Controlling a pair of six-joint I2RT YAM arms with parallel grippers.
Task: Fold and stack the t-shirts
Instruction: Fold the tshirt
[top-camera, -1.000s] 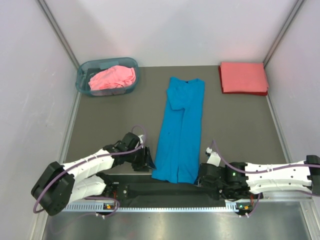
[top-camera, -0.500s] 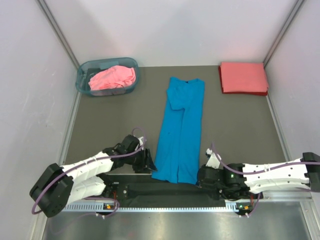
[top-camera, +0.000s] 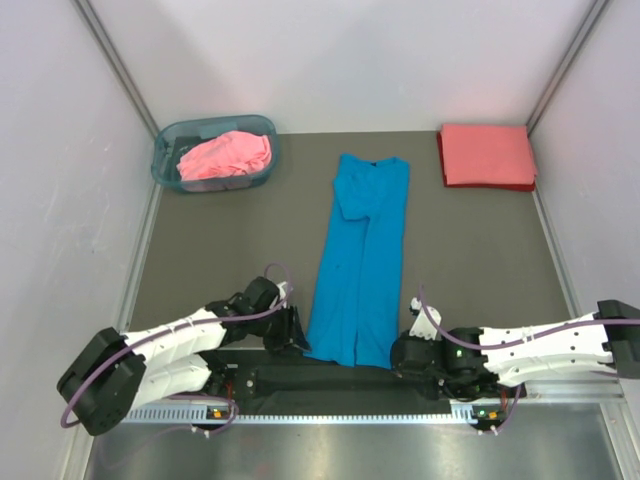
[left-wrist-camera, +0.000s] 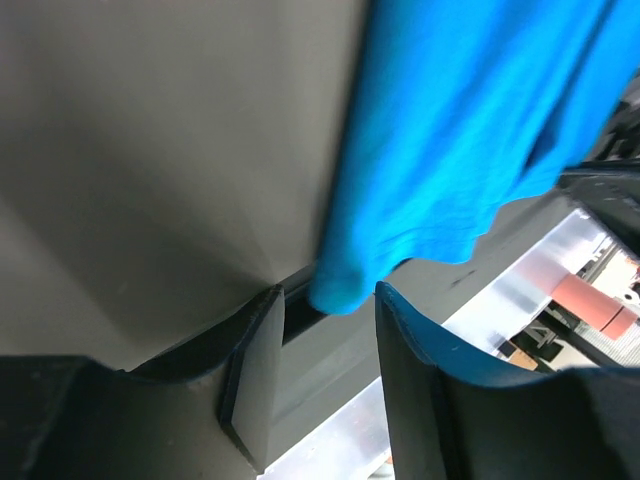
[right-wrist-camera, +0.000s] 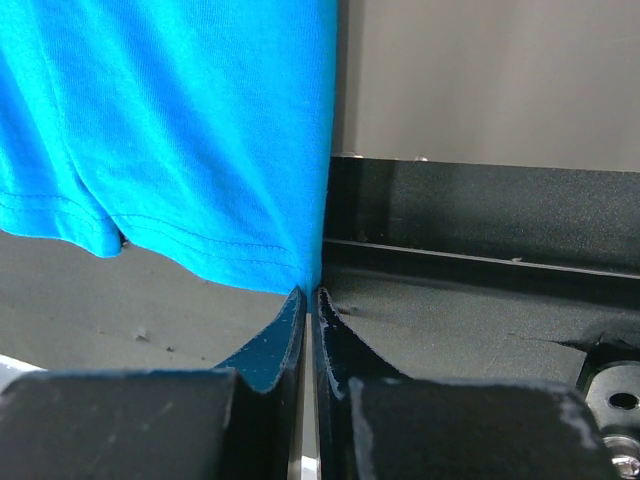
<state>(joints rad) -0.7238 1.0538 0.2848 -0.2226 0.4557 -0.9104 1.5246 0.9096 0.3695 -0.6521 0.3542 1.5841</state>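
Note:
A bright blue t-shirt (top-camera: 362, 260), folded into a long strip, lies down the middle of the table, and its near hem hangs over the table's front edge. My left gripper (top-camera: 295, 336) is at the hem's left corner. In the left wrist view this gripper (left-wrist-camera: 328, 300) is open, with the blue corner (left-wrist-camera: 340, 288) between its fingertips and not pinched. My right gripper (top-camera: 398, 352) is at the hem's right corner. There its jaws (right-wrist-camera: 310, 293) are shut on the blue hem (right-wrist-camera: 250, 240). A pink t-shirt (top-camera: 225, 155) lies crumpled in the basket. The coral-red t-shirt (top-camera: 487, 155) lies folded at the back right.
The translucent blue-grey basket (top-camera: 165, 150) stands at the back left against the wall. White walls close in the grey table (top-camera: 220, 250) on three sides. A black mounting rail (top-camera: 330, 380) and a metal strip run along the near edge under both arms.
The right gripper has closed on the hem's right corner. The left gripper has slid down and in to the hem's left corner, its jaws a little narrower.

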